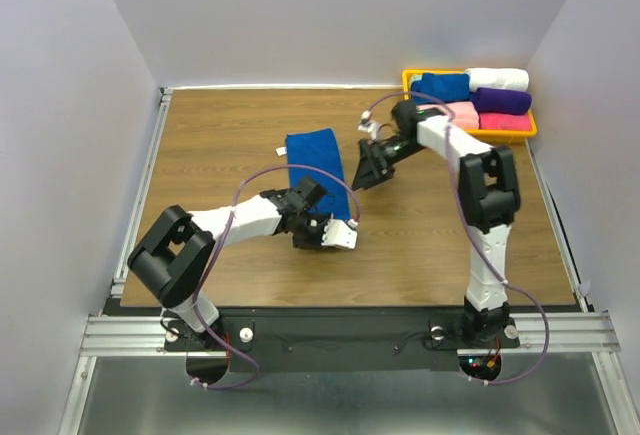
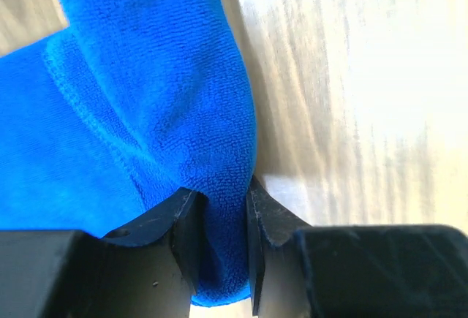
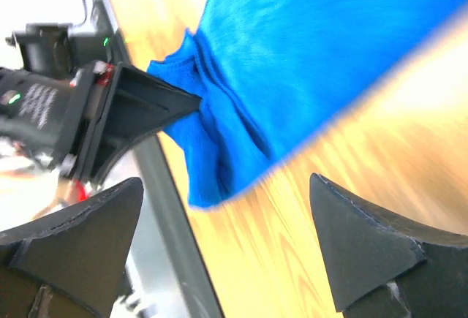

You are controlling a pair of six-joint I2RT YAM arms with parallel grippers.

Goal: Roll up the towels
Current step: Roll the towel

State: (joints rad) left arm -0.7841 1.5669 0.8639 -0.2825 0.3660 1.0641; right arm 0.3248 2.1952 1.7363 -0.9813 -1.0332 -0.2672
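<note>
A royal-blue towel (image 1: 315, 155) lies lengthwise on the wooden table. My left gripper (image 1: 338, 220) is shut on its near end; in the left wrist view the bunched cloth (image 2: 146, 113) is pinched between the two fingers (image 2: 219, 252). My right gripper (image 1: 360, 180) is open and empty, just off the towel's right edge. In the right wrist view the towel (image 3: 314, 55) lies beyond the open gripper (image 3: 227, 237), with the left gripper (image 3: 139, 113) holding the towel's corner. A second blue towel (image 1: 440, 86) lies in the yellow basket.
The yellow basket (image 1: 520, 134) stands at the back right corner and also holds white (image 1: 498, 79), purple (image 1: 502, 101) and pink (image 1: 505, 122) towels. A metal rail (image 1: 140, 195) runs along the table's left edge. Grey walls enclose the table.
</note>
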